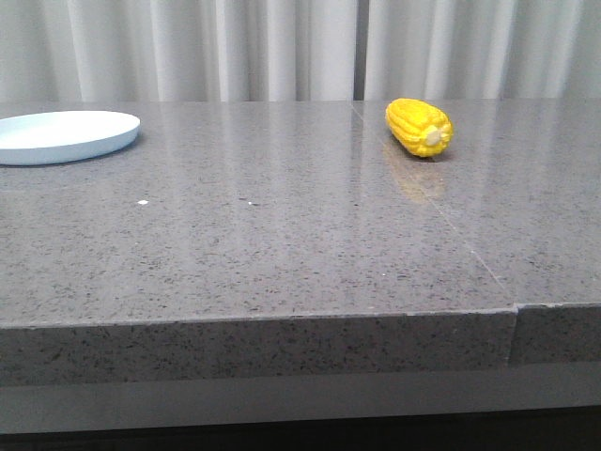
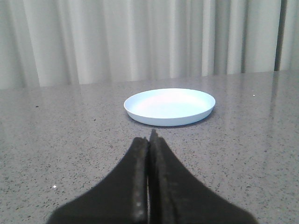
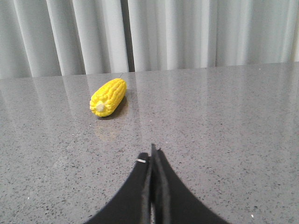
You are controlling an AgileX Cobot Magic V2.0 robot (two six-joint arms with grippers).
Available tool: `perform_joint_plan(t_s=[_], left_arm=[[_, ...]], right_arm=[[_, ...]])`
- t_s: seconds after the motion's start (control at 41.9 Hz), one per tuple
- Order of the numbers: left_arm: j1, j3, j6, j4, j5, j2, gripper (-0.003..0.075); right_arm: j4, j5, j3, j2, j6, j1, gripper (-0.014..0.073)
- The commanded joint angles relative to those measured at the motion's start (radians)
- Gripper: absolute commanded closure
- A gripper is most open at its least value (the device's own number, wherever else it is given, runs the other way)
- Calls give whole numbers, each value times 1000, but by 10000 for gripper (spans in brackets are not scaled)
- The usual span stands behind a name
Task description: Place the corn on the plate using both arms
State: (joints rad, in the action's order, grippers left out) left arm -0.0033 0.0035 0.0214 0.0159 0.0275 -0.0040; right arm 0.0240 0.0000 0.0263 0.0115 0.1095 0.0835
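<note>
A short bright-yellow corn [image 1: 419, 127] lies on its side at the far right of the grey table, its cream stub end facing forward. The pale blue-white plate [image 1: 62, 135] rests at the far left and holds nothing. No arm shows in the front view. In the left wrist view my left gripper [image 2: 150, 138] is shut with nothing in it, well above the table and short of the plate [image 2: 169, 106]. In the right wrist view my right gripper [image 3: 152, 154] is also shut and holds nothing, some way short of the corn [image 3: 108, 97].
The speckled grey table [image 1: 282, 235] has a seam [image 1: 451, 235] running back on the right and a front edge [image 1: 263, 324] close to the camera. Pale curtains [image 1: 300, 47] hang behind it. A few white specks [image 1: 143, 202] lie on the surface.
</note>
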Motion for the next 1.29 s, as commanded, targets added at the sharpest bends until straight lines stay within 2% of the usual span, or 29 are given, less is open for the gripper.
perform_joint_plan(t_s=[0.0,0.096,0.263,0.358,0.478,0.692,0.788,1.027,1.265], left_arm=[[-6,5,-10,-3,-127,-18,740],[-6,-24,-10,-35,-180,-18,741],[-6,-189,-10,-36,-152,-15,741],[-6,-317,-10,-36,-91,2,741],[-6,-483,-8,-36,47,67,740],[-6,-699,-2,-16,263,243,740],[-6,-714,-1,-16,309,304,740],[-6,-712,-1,-27,411,425,740],[-6,-712,-1,-29,418,510,740]], right_arm=[[-8,-88,-20,11,-6,-5,713],[-8,-74,-61,11,-6,-5,713],[-9,63,-237,11,-6,-5,713],[-18,142,-345,-9,-6,-5,713],[-24,247,-496,-91,-6,-5,713],[-24,456,-715,-328,-6,-5,713],[-24,524,-756,-426,-6,-5,713],[-24,527,-750,-606,-6,-5,713],[-24,526,-750,-756,-6,-5,711]])
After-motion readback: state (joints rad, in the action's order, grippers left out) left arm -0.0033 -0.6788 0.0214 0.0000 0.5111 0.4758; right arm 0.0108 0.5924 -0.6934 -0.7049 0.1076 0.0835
